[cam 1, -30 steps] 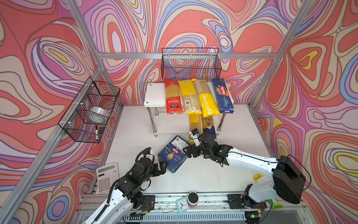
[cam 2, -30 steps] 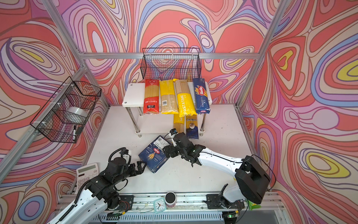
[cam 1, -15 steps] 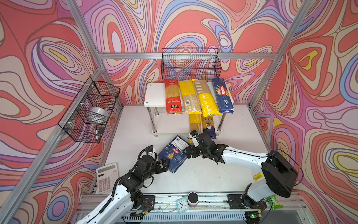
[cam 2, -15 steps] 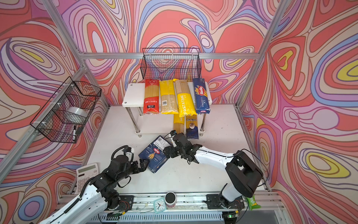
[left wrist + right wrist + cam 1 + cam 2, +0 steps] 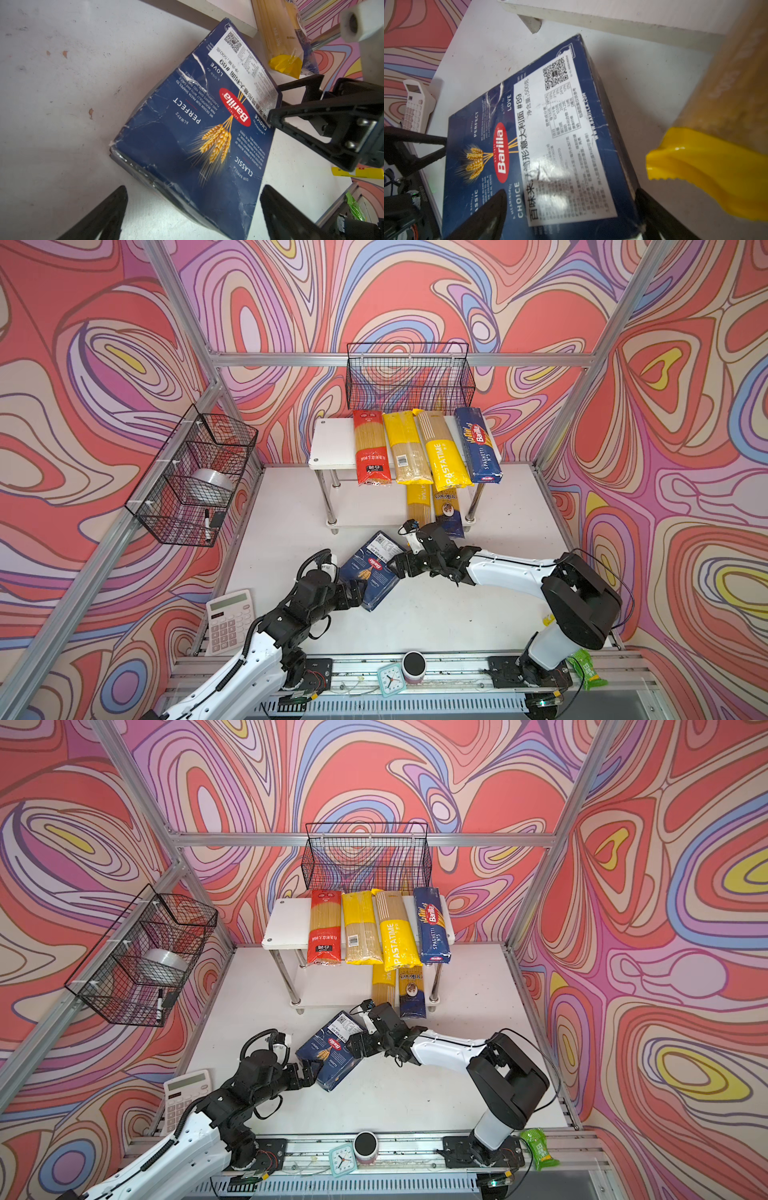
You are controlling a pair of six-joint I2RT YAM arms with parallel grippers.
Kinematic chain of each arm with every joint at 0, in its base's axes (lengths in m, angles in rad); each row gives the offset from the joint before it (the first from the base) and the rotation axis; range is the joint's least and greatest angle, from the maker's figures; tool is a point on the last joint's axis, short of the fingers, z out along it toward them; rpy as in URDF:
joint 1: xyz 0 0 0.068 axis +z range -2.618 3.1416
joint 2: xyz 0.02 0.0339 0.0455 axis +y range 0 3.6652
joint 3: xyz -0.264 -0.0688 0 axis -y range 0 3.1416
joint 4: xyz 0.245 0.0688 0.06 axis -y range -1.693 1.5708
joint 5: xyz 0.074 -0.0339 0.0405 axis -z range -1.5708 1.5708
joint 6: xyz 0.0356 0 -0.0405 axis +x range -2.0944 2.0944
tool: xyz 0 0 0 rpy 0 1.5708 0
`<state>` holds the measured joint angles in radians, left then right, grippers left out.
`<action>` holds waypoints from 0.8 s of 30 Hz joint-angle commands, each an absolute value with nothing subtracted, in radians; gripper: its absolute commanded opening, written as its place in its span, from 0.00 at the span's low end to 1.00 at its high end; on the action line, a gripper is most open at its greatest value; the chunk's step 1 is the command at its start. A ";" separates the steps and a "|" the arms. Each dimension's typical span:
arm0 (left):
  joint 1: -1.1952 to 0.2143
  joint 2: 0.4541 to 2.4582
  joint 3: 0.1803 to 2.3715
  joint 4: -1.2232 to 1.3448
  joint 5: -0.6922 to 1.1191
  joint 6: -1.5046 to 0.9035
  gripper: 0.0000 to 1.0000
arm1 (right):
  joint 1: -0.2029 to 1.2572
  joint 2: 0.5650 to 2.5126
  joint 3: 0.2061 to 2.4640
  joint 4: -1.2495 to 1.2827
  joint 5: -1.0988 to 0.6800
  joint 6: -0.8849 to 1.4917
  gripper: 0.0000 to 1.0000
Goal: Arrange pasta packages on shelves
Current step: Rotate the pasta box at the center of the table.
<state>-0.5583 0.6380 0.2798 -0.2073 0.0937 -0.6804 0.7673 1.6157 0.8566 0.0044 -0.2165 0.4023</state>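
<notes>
A wide blue Barilla box (image 5: 374, 568) (image 5: 332, 1052) lies flat on the table in front of the shelves (image 5: 332, 443). My left gripper (image 5: 357, 589) (image 5: 194, 187) is open, and the box's near corner sits between its fingers. My right gripper (image 5: 399, 568) (image 5: 570, 191) is open at the box's right edge, one finger over the labelled face (image 5: 550, 135) and one beside the box's side. The top board holds a red bag (image 5: 372, 448), two yellow packs (image 5: 442, 456) and a slim blue Barilla box (image 5: 478, 448). A yellow pack (image 5: 419, 502) and a dark blue bag (image 5: 446, 510) lie on the lower board.
A calculator (image 5: 230, 620) lies at the table's front left. Black wire baskets hang on the left wall (image 5: 191, 477) and behind the rack (image 5: 409, 377). A small clock (image 5: 390, 680), a cup (image 5: 413, 664) and a green snack packet (image 5: 584, 668) sit along the front rail.
My left gripper has moved forward up to the box's near corner. My right arm has drawn in and its gripper has shifted slightly left onto the box's edge. The box has not moved.
</notes>
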 commanded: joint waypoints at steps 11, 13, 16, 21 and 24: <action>-0.558 0.743 0.337 -0.136 0.071 -0.612 1.00 | 0.936 1.334 0.644 -0.016 -0.188 0.545 0.93; -0.558 0.746 0.353 -0.179 0.023 -0.604 1.00 | 0.938 1.303 0.634 -0.073 -0.119 0.569 0.92; -0.558 0.740 0.379 -0.257 -0.028 -0.603 1.00 | 0.939 1.268 0.631 -0.173 0.014 0.586 0.92; -0.558 0.679 0.343 -0.353 0.005 -0.686 1.00 | 0.939 1.260 0.607 -0.102 0.000 0.578 0.92; -0.558 0.610 0.261 -0.328 0.062 -0.765 1.00 | 0.939 1.298 0.606 -0.044 -0.010 0.543 0.91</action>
